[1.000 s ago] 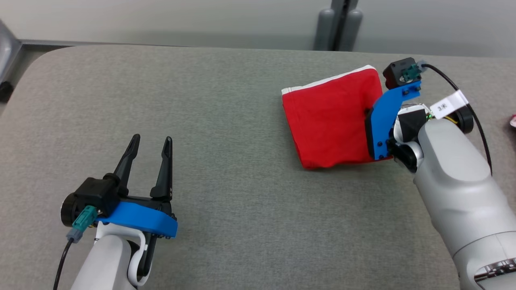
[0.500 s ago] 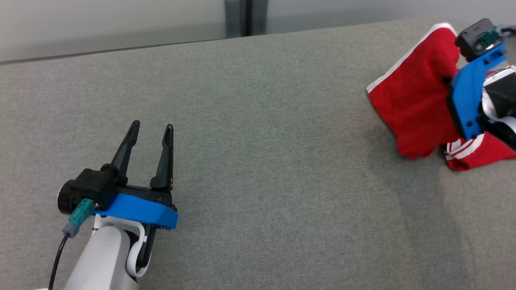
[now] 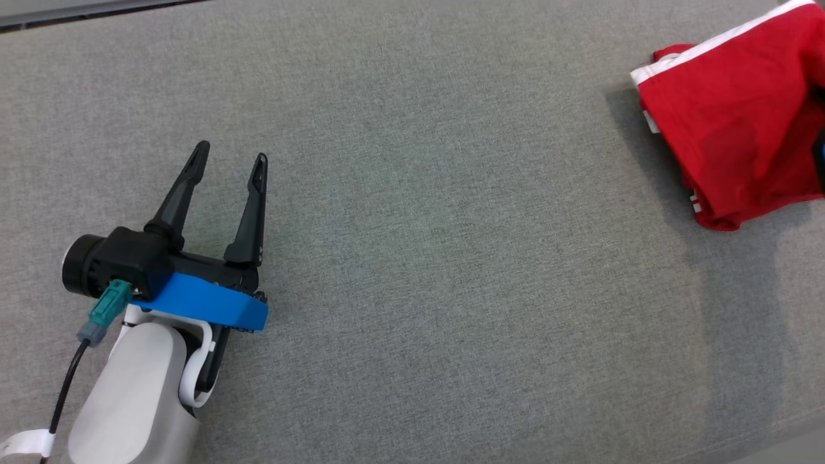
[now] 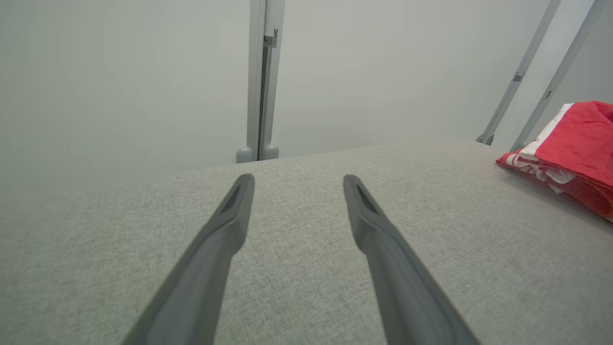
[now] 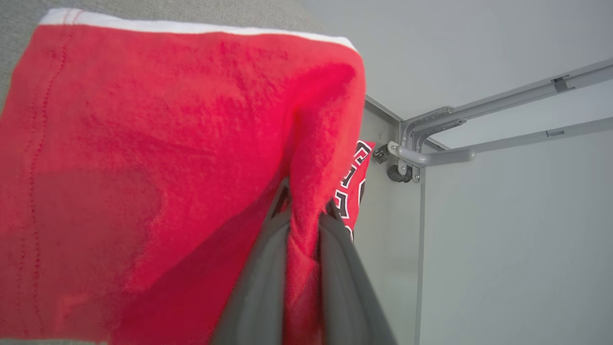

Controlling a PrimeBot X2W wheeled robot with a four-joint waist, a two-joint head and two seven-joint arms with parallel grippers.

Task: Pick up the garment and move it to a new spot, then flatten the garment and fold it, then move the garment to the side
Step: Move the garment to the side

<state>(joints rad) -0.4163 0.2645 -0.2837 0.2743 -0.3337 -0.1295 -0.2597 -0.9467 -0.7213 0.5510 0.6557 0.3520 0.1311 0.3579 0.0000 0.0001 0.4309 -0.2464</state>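
The garment (image 3: 735, 129) is red cloth with a white hem, folded, at the far right of the grey table in the head view; its shadow falls on the table beneath it. In the right wrist view my right gripper (image 5: 306, 211) is shut on a fold of the garment (image 5: 143, 167), which hangs lifted and shows black-and-white lettering behind. My left gripper (image 3: 229, 161) stands open over bare table at the lower left, far from the cloth. The left wrist view shows its two fingers (image 4: 230, 225) apart and the garment (image 4: 574, 148) at the right edge.
The grey fabric table top (image 3: 451, 258) spans the head view, with its far edge at the upper left. Pale wall and a grey post (image 4: 261, 96) stand behind the table. Grey metal frame bars (image 5: 479, 124) run beside the held cloth.
The head view has swung right and down. The garment has come up off the table in my right gripper's hold and now sits at the picture's right edge. My left gripper stays open.
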